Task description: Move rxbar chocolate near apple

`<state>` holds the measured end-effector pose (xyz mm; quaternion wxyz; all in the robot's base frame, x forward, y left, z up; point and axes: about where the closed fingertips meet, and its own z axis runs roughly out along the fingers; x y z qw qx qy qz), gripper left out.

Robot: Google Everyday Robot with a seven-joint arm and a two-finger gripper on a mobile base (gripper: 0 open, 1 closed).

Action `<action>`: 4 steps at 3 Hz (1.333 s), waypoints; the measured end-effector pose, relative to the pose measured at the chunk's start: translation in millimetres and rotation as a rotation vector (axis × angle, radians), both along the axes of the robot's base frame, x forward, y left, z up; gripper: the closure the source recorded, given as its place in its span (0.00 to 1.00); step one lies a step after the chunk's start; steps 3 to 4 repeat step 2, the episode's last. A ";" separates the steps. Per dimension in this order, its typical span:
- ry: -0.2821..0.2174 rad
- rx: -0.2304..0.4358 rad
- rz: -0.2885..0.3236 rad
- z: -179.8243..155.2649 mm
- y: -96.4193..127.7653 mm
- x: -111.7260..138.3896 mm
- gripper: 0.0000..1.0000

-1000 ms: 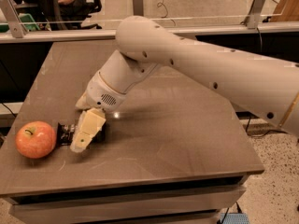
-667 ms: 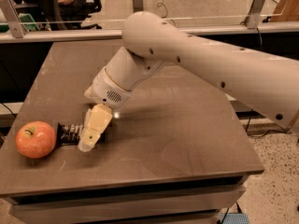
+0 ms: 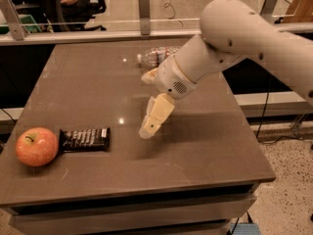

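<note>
Wide view here, and the brown table (image 3: 88,82) fills most of it, its front edge running along the bottom. Over the right side comes the white robot arm (image 3: 244,28), a thick rounded limb sloping down from the upper right toward the middle of the tabletop. At its end is the gripper (image 3: 146,106), up in the air above the table's centre and pointing down and to the left. Its cream fingers (image 3: 157,112) stand apart with nothing between them: one angles down toward the surface, the other peeks out higher up beside the wrist. The gripper is well apart from the snack bar, off to that bar's right.

Back by the far edge, a clear plastic water bottle (image 3: 156,55) lies on its side, partly hidden behind the wrist.

Now to the near left corner, where the action sits. The rxbar chocolate (image 3: 84,139) lies flat on the table, black wrapper up, white lettering showing, its long side roughly parallel to the front edge. Its left end appears to touch the apple (image 3: 36,146). That apple, red-orange with a stem in its dimple, sits upright just left of the bar, close to the table's left edge.
</note>
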<state>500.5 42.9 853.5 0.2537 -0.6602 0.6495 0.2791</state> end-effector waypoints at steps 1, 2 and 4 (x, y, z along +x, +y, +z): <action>-0.071 0.027 -0.142 16.0 -88.3 7.6 0.00; -0.077 0.025 -0.172 16.9 -105.5 5.0 0.00; -0.077 0.025 -0.172 16.9 -105.5 5.0 0.00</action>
